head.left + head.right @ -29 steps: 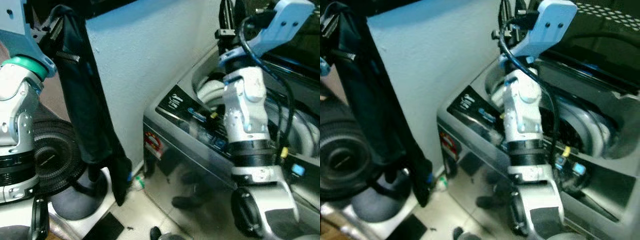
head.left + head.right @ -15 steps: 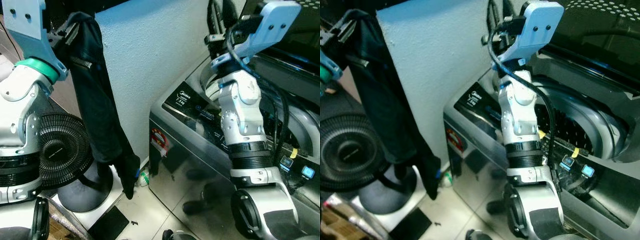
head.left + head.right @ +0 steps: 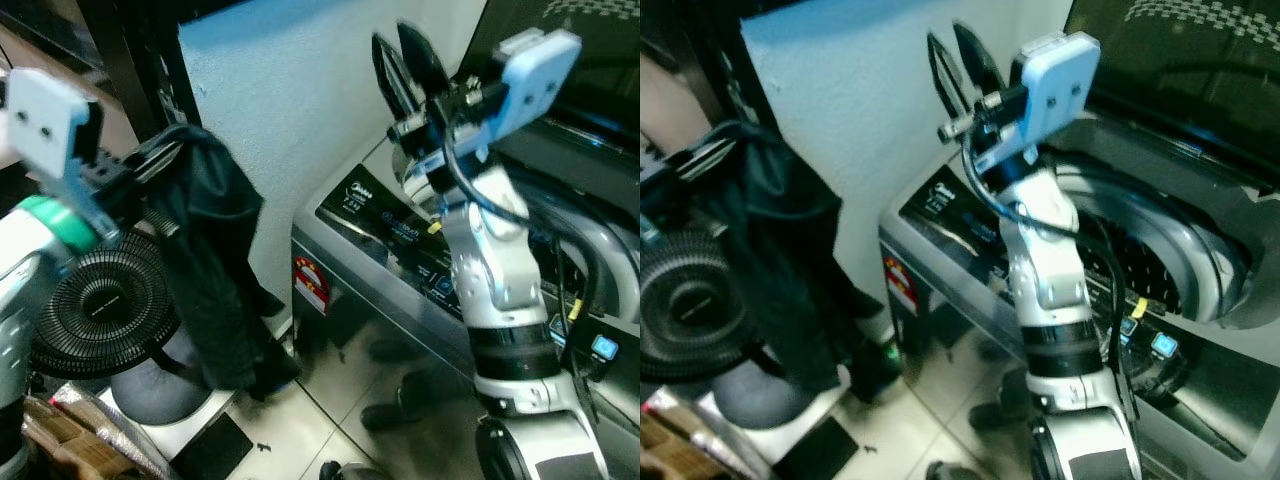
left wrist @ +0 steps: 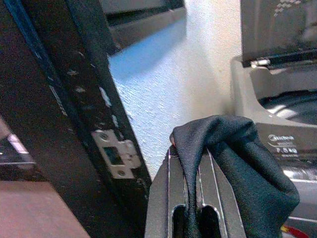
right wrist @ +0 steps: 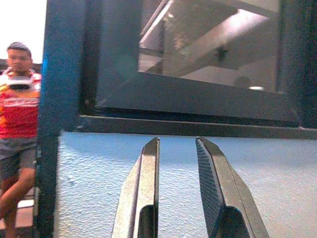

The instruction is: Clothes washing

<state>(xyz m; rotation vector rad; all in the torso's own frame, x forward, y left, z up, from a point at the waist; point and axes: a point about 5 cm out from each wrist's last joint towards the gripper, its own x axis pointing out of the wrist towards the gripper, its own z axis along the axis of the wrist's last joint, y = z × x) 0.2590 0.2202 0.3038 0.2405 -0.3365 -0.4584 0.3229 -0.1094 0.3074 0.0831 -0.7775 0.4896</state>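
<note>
A dark garment (image 3: 215, 290) hangs bunched from my left gripper (image 3: 148, 168), which is shut on its top fold; in the left wrist view the cloth (image 4: 237, 168) drapes over and between the black fingers (image 4: 171, 178). Its lower end reaches the floor beside the washing machine (image 3: 400, 300). This silver top-loader has its lid (image 3: 1180, 70) up, and the drum (image 3: 1160, 250) shows inside. My right gripper (image 3: 402, 62) is raised above the machine's left corner, pointing at the pale wall, open and holding nothing (image 5: 177, 145).
A black fan (image 3: 100, 310) on a grey dome base (image 3: 150, 395) stands left of the garment. A pale blue wall corner (image 3: 280, 100) rises behind the washer. A dark door frame with a hinge plate (image 4: 115, 154) is close by. A person in a red shirt (image 5: 20, 99) stands beyond the frame.
My left gripper has come down with the garment, which now bunches lower and touches the floor. The right gripper has swung leftward toward the wall. The camera has also shifted.
</note>
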